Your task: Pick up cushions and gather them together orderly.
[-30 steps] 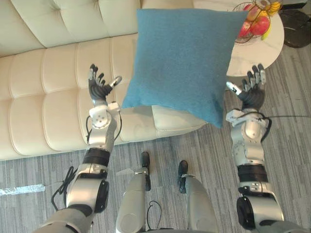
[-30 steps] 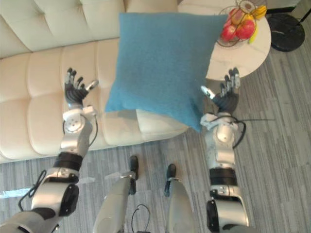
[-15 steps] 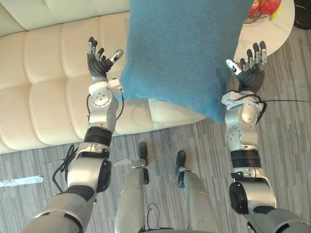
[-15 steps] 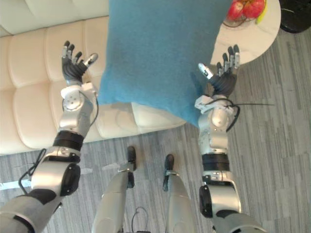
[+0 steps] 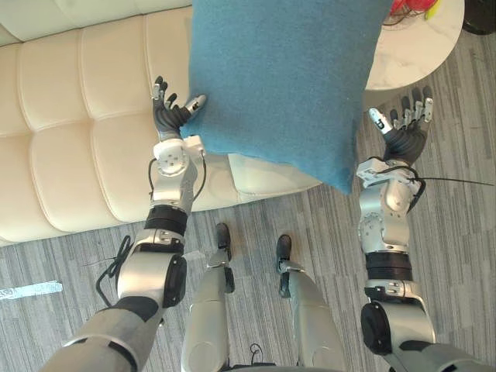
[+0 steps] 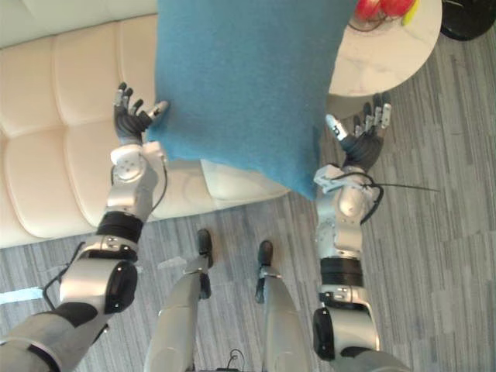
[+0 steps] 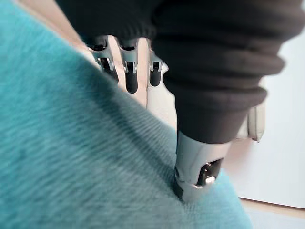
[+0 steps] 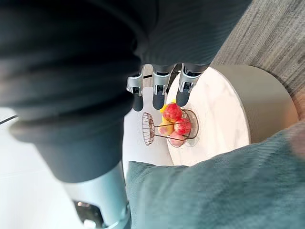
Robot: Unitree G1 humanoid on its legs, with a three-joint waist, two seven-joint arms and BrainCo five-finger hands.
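Note:
A large blue cushion (image 5: 279,77) hangs upright between my two raised hands, its lower corner over the sofa's front edge; its top runs out of view. My left hand (image 5: 169,118) is open at the cushion's left edge, and in the left wrist view its thumb (image 7: 198,167) presses into the blue cloth (image 7: 71,157). At the cushion's right edge my right hand (image 5: 404,132) stands open, fingers straight up. Its thumb is close beside the cloth (image 8: 214,191); I cannot tell whether it touches.
A cream tufted sofa (image 5: 77,132) spans the left and back. A round white side table (image 5: 411,54) stands at the right behind my right hand, bearing a wire fruit basket (image 8: 170,125). Grey striped floor (image 5: 457,256) lies in front and to the right.
My left hand has moved right to the cushion's left edge, and its thumb now touches the cloth. The whole view has shifted, and the cushion looms larger.

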